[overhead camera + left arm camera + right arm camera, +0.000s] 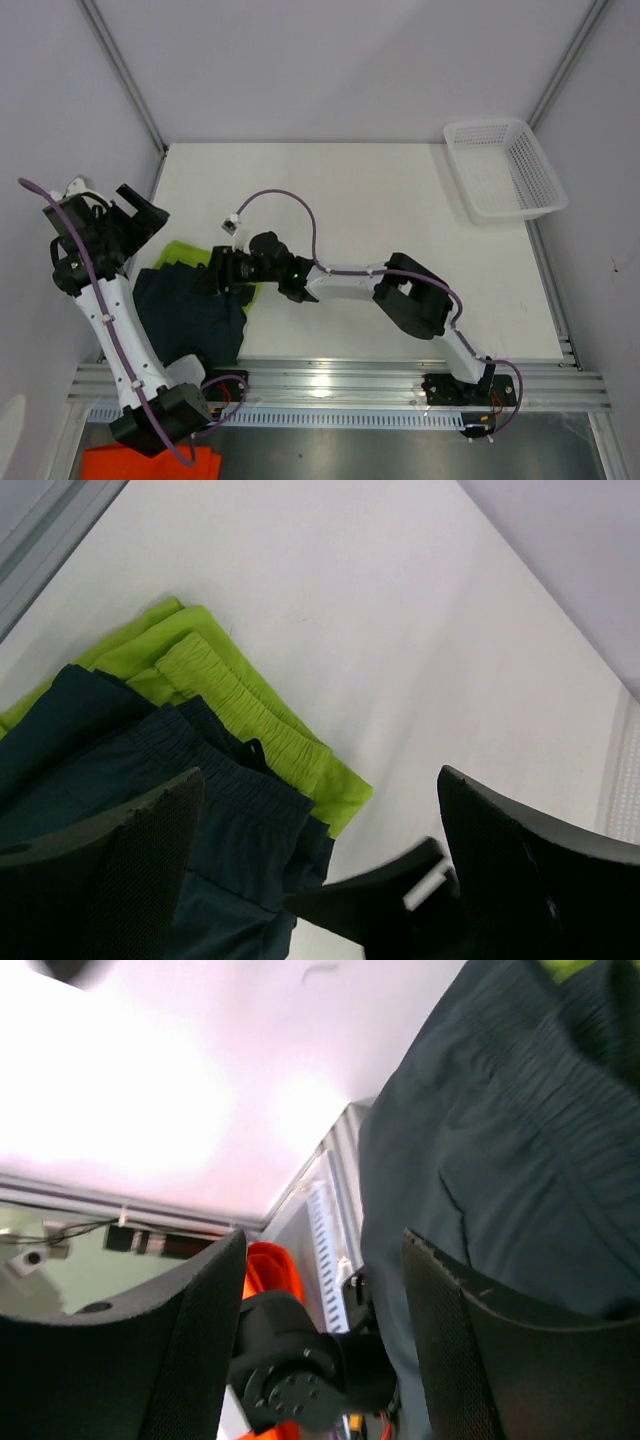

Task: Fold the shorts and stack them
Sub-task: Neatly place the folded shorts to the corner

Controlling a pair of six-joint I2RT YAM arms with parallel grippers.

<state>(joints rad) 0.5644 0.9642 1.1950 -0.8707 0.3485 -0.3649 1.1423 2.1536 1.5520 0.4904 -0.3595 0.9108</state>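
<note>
- Navy-charcoal dark shorts (190,315) lie partly over lime shorts (185,255), near left on the tabletop (380,200).
- Left tool (140,212) hangs wide open and empty.
- Right tool (222,272), jaws apart, grips nothing at the dark pair's right edge.
- Risk: pinching both layers would drag the pile askew.

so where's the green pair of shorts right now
In the top view the lime green shorts lie at the table's left side, partly under the dark shorts, beside the right pincer.

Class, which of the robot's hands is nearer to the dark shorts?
Right. The right hand sits at the right edge of the dark shorts; the left hand hangs beyond their far-left corner.
</note>
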